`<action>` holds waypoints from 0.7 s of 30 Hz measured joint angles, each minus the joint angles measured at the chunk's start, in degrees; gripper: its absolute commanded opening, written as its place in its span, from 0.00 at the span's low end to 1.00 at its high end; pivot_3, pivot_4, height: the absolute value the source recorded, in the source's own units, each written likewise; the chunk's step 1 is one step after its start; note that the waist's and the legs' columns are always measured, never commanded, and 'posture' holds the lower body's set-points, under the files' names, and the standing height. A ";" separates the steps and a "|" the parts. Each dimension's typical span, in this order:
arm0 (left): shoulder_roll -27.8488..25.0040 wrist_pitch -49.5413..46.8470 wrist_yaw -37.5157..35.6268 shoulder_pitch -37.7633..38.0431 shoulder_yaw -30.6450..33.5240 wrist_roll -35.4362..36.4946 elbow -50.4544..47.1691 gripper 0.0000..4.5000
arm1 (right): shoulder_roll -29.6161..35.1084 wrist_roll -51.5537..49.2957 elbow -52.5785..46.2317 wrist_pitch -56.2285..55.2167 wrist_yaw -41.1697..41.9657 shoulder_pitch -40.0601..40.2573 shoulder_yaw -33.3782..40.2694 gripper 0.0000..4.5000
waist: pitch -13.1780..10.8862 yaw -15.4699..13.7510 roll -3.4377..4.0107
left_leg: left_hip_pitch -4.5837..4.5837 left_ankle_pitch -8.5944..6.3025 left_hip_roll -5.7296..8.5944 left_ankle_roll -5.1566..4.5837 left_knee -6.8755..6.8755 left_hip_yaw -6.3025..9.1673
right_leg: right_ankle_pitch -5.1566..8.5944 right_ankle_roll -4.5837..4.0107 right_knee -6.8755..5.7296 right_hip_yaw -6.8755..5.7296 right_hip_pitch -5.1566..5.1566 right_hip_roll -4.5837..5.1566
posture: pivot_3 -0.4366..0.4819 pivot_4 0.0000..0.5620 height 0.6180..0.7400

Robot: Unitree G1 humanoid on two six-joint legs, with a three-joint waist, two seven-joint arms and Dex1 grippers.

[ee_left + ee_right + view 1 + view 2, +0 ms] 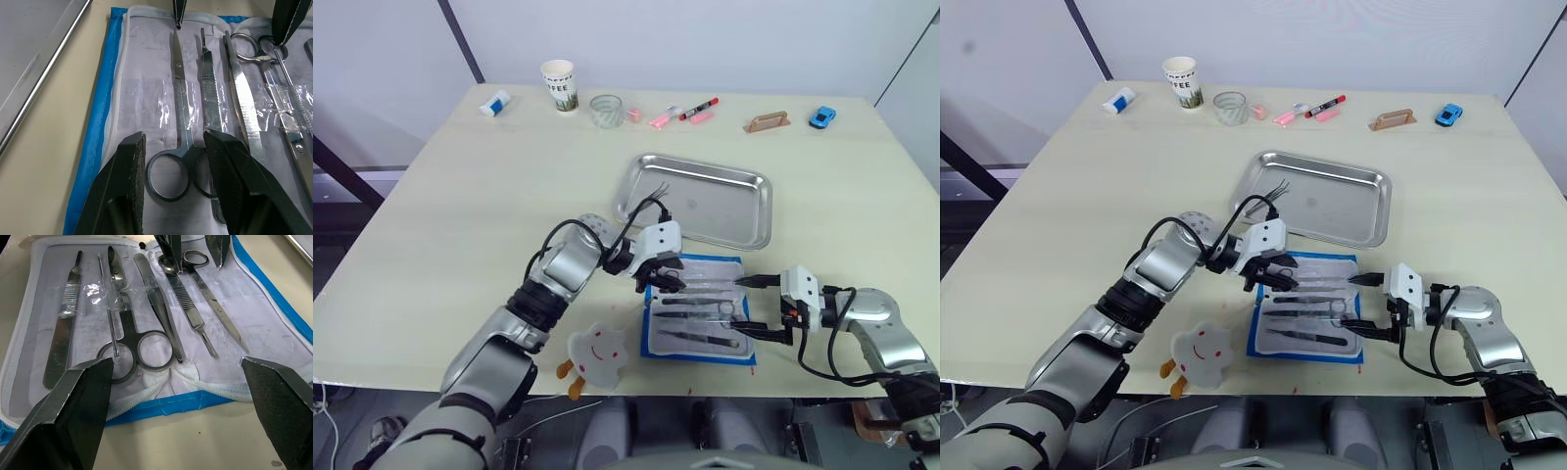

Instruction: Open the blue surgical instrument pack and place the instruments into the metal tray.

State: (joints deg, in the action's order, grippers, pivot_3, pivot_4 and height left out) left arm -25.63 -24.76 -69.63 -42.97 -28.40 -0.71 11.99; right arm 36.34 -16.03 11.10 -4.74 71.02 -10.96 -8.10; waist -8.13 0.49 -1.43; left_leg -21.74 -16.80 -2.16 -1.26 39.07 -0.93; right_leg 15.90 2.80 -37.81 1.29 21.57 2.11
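Claws at the opened instrument pack

Scissors (pixel 178 122) lay in the open blue surgical instrument pack (pixel 697 307), their ring handles between the spread fingers of the left claw (pixel 173 191), which closed on nothing. Beside them in the white lining lay the other instruments (pixel 146 313): tweezers, a scalpel handle and ring-handled forceps. The right claw (pixel 756 305) sat at the pack's opposite edge, its fingers wide apart and empty. Just beyond the pack on the tabletop (pixel 460 196) stood the metal tray (pixel 695 199), with tweezers in it.
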 measured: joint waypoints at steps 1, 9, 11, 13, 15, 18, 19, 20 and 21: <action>0.00 0.03 -0.01 -0.01 -0.03 -0.04 0.00 0.39 | 0.00 0.00 -0.02 0.03 0.00 0.01 0.00 1.00 | 0.00 0.00 0.00 | 0.00 0.00 0.00 0.00 0.00 0.00 | 0.00 0.00 0.00 0.00 0.00 0.00 | 0.48 0.27 1.00; -0.06 0.56 -0.61 -0.28 -1.19 -1.48 -0.03 0.00 | 0.00 0.00 -0.48 0.33 -0.27 0.29 0.03 1.00 | 0.08 -0.01 -0.01 | 0.01 0.00 0.00 0.00 0.00 0.00 | 0.00 0.00 0.00 0.00 0.00 0.00 | 0.48 0.27 1.00; -0.06 0.86 -0.60 -0.28 -1.34 -1.66 0.01 0.00 | 0.00 0.00 -0.62 0.35 -0.37 0.40 0.04 1.00 | 0.10 -0.01 0.00 | 0.01 0.00 0.00 0.00 0.00 0.00 | 0.00 0.00 0.00 0.00 0.00 0.00 | 0.48 0.27 1.00; -0.06 1.31 -0.60 -0.29 -1.36 -1.94 0.06 0.00 | 0.00 0.00 -0.80 0.42 -0.53 0.51 0.05 1.00 | 0.12 -0.01 -0.01 | 0.01 0.00 0.00 0.00 0.00 0.00 | 0.00 0.00 0.00 0.00 0.00 0.00 | 0.48 0.27 1.00; -0.05 1.45 -0.62 -0.39 -1.34 -1.95 0.21 0.00 | 0.00 0.00 -0.82 0.48 -0.57 0.53 0.05 1.00 | 0.14 -0.01 -0.01 | 0.00 0.00 0.00 0.00 0.00 0.00 | 0.00 0.00 0.00 0.00 0.00 0.00 | 0.48 0.27 1.00; -0.06 1.44 -0.73 -0.78 -1.32 -2.02 0.47 0.00 | 0.00 0.00 -0.86 0.60 -0.58 0.52 0.05 1.00 | 0.15 0.00 0.00 | 0.01 0.00 0.00 0.00 0.00 0.00 | 0.00 0.00 0.00 0.00 -0.01 0.00 | 0.48 0.27 1.00; -0.09 1.40 -0.88 -0.86 -1.32 -2.02 0.48 0.00 | 0.00 0.00 -0.80 0.63 -0.58 0.47 0.03 1.00 | 0.15 -0.01 0.00 | 0.01 0.00 0.00 0.00 0.00 0.00 | 0.00 0.00 0.00 0.00 0.00 0.00 | 0.48 0.27 1.00; -0.12 1.29 -1.20 -0.96 -1.34 -2.02 0.48 0.00 | -0.01 0.01 -0.71 0.66 -0.58 0.40 0.01 1.00 | 0.15 0.00 0.00 | 0.00 0.00 0.00 0.00 0.00 0.00 | 0.00 0.00 0.00 0.00 0.00 -0.01 | 0.48 0.27 1.00; -0.19 1.00 -1.43 -1.12 -1.36 -2.01 0.48 0.00 | -0.02 0.08 -0.50 0.67 -0.58 0.24 -0.13 1.00 | 0.15 0.05 0.00 | 0.00 0.00 0.00 0.00 0.00 0.00 | 0.00 0.00 0.00 0.00 0.00 -0.01 | 0.48 0.27 1.00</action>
State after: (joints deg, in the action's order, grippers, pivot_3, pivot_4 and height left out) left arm -25.82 -23.76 -71.05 -44.09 -29.76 -2.72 12.47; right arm 36.31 -15.95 10.60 -4.06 70.45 -10.72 -8.22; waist -7.98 0.54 -1.43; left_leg -21.74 -16.80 -2.16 -1.26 39.07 -0.93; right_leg 15.90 2.79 -37.81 1.29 21.56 2.10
